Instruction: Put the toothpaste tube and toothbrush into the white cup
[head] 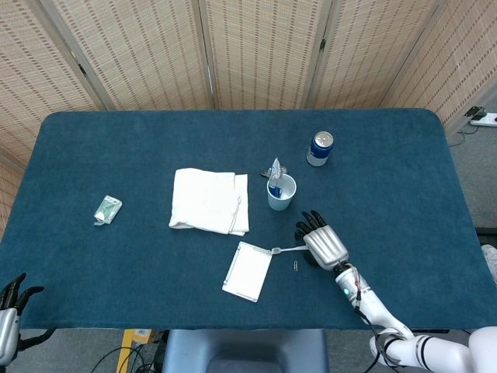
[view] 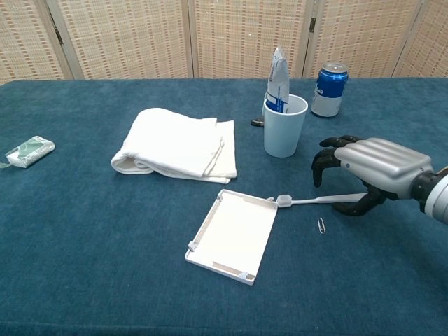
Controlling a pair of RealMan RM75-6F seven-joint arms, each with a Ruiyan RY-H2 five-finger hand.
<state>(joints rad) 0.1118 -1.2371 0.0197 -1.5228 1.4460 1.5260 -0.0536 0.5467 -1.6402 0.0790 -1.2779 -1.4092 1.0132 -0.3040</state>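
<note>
A white cup (head: pixel 281 193) (view: pixel 285 127) stands mid-table with the toothpaste tube (head: pixel 275 172) (view: pixel 278 78) upright inside it. The white toothbrush (head: pixel 286 249) (view: pixel 308 200) lies flat on the blue cloth in front of the cup, its head pointing left. My right hand (head: pixel 320 239) (view: pixel 365 169) arches over the brush's handle with curved fingers apart, its thumb down beside the handle's right end; nothing is lifted. My left hand (head: pixel 11 301) shows only at the bottom left corner of the head view, off the table, holding nothing.
A folded white towel (head: pixel 208 200) (view: pixel 178 145) lies left of the cup. A white flat lid (head: pixel 248 270) (view: pixel 233 234) touches the brush head. A paper clip (view: pixel 321 225), a blue can (head: pixel 320 148) (view: pixel 330 89) and a green packet (head: pixel 107 209) (view: pixel 28 151) also lie about.
</note>
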